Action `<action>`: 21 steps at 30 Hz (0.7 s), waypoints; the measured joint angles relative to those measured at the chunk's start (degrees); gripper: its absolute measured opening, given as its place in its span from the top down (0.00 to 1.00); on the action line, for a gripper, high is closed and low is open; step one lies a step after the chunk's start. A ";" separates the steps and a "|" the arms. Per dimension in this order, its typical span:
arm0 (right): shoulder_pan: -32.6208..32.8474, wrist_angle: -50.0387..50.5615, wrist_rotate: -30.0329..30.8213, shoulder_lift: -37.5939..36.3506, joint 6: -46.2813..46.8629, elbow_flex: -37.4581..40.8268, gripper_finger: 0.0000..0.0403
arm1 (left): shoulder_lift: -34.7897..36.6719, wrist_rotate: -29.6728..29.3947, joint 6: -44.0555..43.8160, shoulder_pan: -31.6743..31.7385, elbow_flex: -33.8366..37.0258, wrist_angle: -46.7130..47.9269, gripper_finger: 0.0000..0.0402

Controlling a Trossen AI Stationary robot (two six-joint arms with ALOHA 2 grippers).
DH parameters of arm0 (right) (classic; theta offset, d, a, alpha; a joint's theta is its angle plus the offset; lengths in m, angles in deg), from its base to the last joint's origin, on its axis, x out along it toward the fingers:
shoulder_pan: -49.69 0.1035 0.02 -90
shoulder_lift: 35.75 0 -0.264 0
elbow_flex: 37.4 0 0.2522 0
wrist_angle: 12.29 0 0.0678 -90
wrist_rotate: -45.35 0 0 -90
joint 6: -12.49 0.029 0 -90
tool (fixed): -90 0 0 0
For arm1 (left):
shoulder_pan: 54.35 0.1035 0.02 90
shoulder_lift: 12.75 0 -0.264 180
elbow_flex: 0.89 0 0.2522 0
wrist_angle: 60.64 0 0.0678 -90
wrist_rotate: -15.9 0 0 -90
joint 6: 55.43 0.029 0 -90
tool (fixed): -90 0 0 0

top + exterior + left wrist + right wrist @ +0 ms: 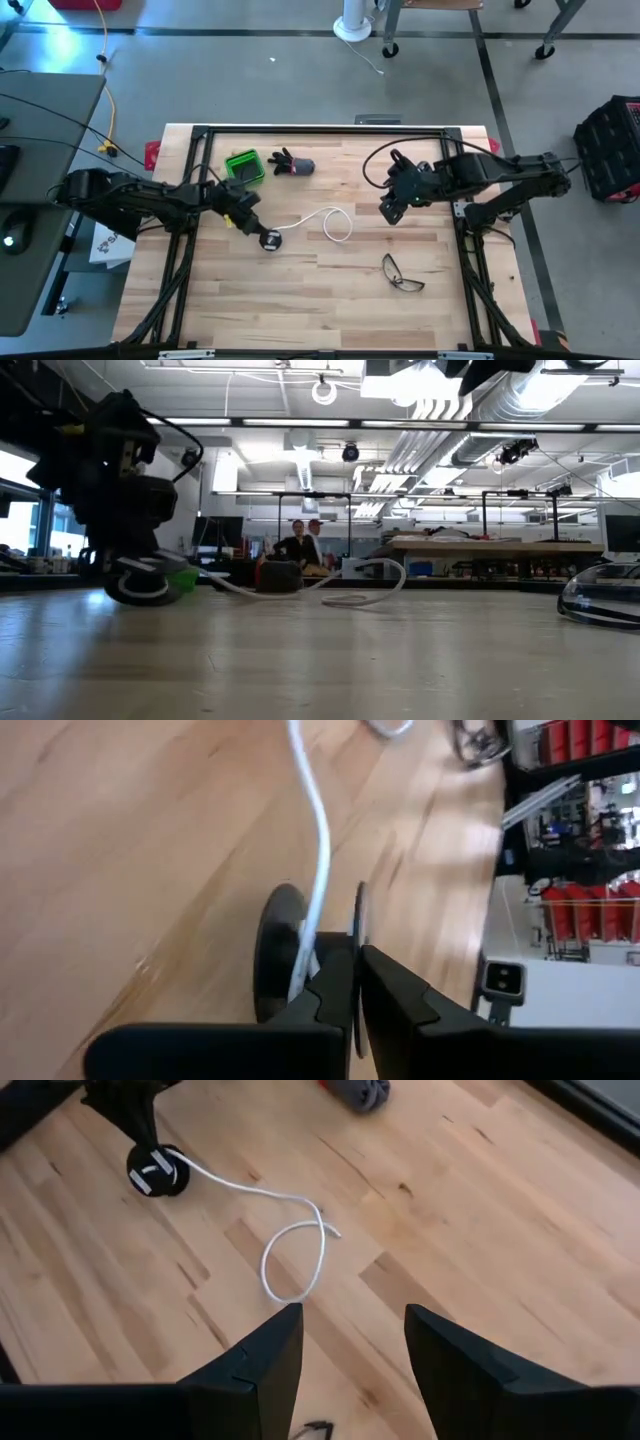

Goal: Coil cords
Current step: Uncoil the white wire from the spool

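The small round black reel (270, 239) with a white mark is held just above the wooden table, left of the middle. Its thin white cord (318, 218) runs slack toward the right and ends in a loose loop (338, 226) flat on the table. My left gripper (256, 226) is at the reel and shut on it. My right gripper (390, 211) is open and empty above the table, right of the loop. The right wrist view shows the loop (294, 1260) and the reel (155, 1170) ahead of its fingers. My left gripper (357, 975) pinches one thin side disc of the reel (359, 915) at its rim, between the two fingers. The cord (318, 850) leaves the slot beside the fingers. The fingers slant down from the table's left. The reel (140, 582) hangs tilted just above the table.
A green container (243, 166) and a dark glove-like thing (291, 164) lie at the far side, behind the reel. A pair of glasses (402, 272) lies near the front right. People sit in the room beyond the table (300, 545).
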 joint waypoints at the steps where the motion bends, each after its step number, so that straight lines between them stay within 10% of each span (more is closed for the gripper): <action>1: 0.28 0.01 0.03 0.00 0.47 0.00 0.57 | 0.00 0.00 -0.01 0.00 0.23 0.65 0.94; 21: 1.09 -3.21 -0.01 0.26 3.54 0.00 0.57 | 0.00 13.36 0.96 1.75 -7.56 0.61 0.43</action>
